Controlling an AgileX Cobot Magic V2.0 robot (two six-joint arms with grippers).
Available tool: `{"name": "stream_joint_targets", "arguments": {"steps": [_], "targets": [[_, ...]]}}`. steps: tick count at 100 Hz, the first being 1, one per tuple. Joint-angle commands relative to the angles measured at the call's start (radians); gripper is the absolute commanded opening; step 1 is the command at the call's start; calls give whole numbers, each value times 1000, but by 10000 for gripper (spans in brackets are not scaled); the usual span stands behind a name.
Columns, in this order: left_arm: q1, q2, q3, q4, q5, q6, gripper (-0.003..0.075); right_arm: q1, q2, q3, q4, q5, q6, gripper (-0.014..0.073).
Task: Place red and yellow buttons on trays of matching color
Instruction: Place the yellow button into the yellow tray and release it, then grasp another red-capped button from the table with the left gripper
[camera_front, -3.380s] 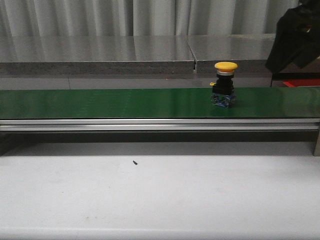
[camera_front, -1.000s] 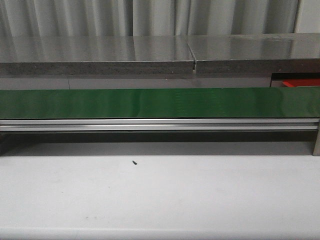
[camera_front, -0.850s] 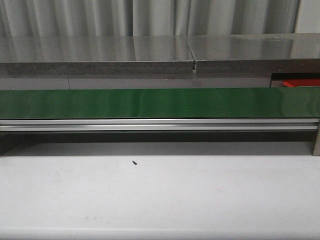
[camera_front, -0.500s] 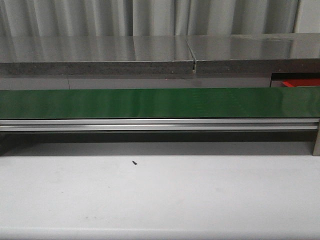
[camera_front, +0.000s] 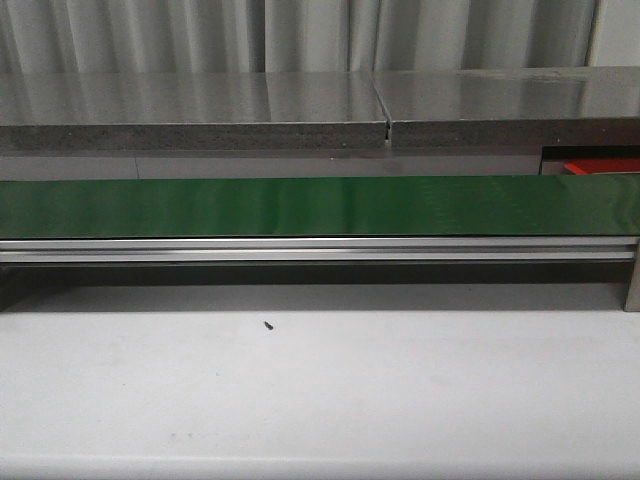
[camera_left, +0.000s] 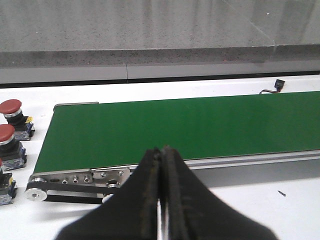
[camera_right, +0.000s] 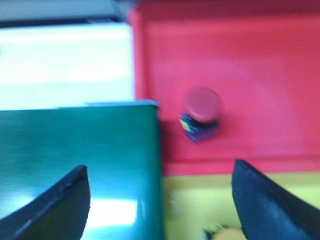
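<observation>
Red button (camera_right: 202, 116) seated on red tray (camera_right: 260, 65); green belt (camera_front: 320, 205) seen bare in front view.
Right gripper (camera_right: 160, 200) spread wide above yellow tray (camera_right: 192, 207); left gripper (camera_left: 161, 200) pinched closed, nothing held. Three red-capped buttons (camera_left: 11, 112) parked beside belt end.

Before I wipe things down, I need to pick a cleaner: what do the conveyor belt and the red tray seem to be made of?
The conveyor belt looks like smooth green rubber or PVC with a slight sheen, on a silver metal frame. The red tray looks like matte moulded plastic, though the right wrist view is blurred.
</observation>
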Motion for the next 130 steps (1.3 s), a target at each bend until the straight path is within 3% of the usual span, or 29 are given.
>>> {"name": "stream_joint_targets", "arguments": {"steps": [1,29,48,58,82,98,112,130], "targets": [[-7,4,-29,-17,-78,-1,-19,64,-109,-16,24,-17,-22,583],[-7,4,-29,-17,-78,-1,-19,248,-327,124,22,-7,-36,582],[-7,4,-29,-17,-78,-1,-19,277,-466,305,22,-2,-36,556],[-7,4,-29,-17,-78,-1,-19,277,-535,386,25,-21,-36,432],[-7,4,-29,-17,-78,-1,-18,277,-662,423,31,-41,-36,-75],[-7,4,-29,-17,-78,-1,-8,277,-678,423,31,-33,-36,-68],[-7,4,-29,-11,-67,-1,122,277,-671,423,31,-33,-36,-68],[-7,12,-46,-4,1,-14,504,277,-669,423,31,-33,-36,-68]]}}
